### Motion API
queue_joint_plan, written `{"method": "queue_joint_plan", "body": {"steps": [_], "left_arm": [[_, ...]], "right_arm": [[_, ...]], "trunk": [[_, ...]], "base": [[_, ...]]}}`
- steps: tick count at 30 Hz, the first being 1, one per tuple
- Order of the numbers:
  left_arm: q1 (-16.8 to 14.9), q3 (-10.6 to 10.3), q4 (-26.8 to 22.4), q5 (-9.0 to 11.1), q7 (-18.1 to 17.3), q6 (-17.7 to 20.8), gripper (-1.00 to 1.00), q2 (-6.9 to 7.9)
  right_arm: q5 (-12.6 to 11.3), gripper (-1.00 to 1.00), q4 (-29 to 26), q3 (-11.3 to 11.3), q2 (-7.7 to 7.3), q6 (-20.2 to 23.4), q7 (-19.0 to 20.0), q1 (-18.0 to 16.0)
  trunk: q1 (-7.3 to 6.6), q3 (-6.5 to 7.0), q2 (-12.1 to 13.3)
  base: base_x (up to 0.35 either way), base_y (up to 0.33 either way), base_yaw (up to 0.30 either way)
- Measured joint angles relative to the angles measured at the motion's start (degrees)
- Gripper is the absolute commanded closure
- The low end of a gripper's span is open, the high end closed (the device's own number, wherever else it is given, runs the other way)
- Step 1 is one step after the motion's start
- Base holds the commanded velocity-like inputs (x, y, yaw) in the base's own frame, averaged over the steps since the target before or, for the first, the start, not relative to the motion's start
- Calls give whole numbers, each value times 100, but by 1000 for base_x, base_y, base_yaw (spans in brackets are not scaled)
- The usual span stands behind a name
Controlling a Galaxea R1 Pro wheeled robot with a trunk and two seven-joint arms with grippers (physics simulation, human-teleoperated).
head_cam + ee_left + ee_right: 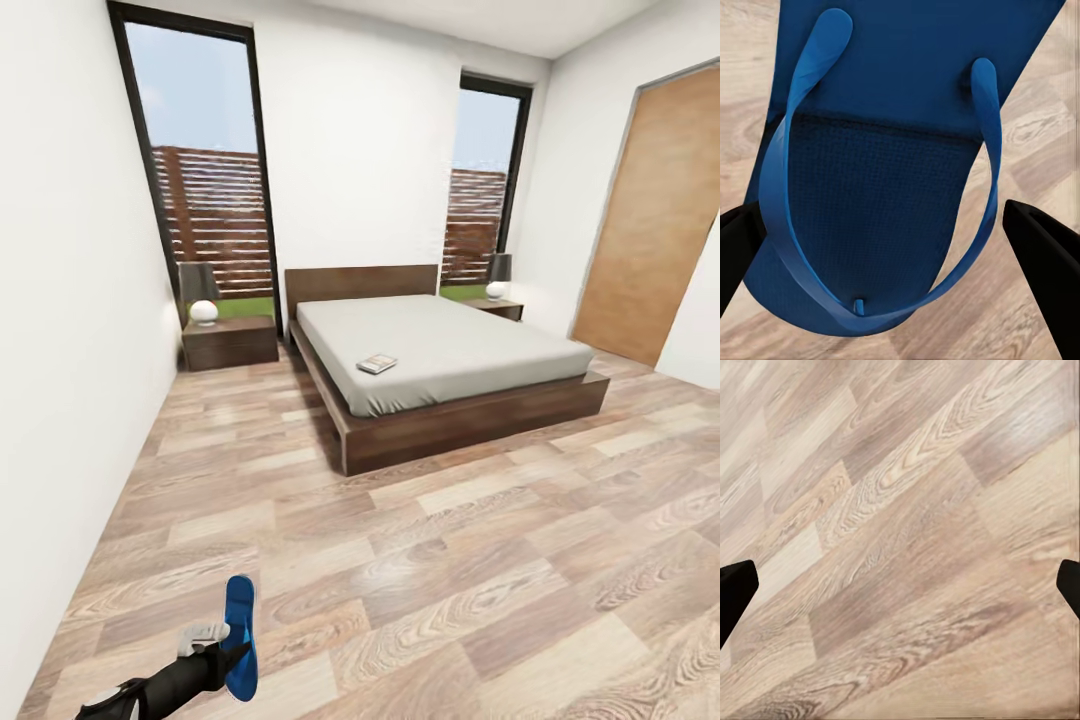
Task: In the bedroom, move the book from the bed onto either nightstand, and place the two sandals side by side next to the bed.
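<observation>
looking from the head view, the book [377, 363] lay on the bed [470, 345] near its left edge, with a nightstand [229, 342] at each side of the headboard. low at the floor [420, 560], the left claw [222, 652] held one blue sandal [240, 636].

from the left wrist view, the sandal [885, 187] sat between dark fingers [1046, 262], strap facing the camera.

from the right wrist view, the right claw [900, 585] stood wide over bare floor planks [907, 510], holding nothing.
</observation>
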Motion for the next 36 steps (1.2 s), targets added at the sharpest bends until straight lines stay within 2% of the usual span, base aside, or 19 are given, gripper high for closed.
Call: {"method": "queue_joint_plan", "body": {"steps": [7,15,23,36], "left_arm": [[0,1,0,1,-1,-3,100,3],[0,1,0,1,-1,-3,100,3],[218,-15,127,-1,1,3,100,-20],[237,-15,178,8,11,-4,100,-20]], "right_arm": [[1,-100,-2,0,0,0,0,-1],[-7,-100,6,-1,0,0,8,1],[-69,-100,41,-10,2,41,19,11],[-69,-100,43,-9,0,35,19,11]], "trunk": [[0,0,0],[0,0,0],[0,0,0],[0,0,0]], "base": [[0,0,-176],[0,0,-9],[0,0,0],[0,0,0]]}}
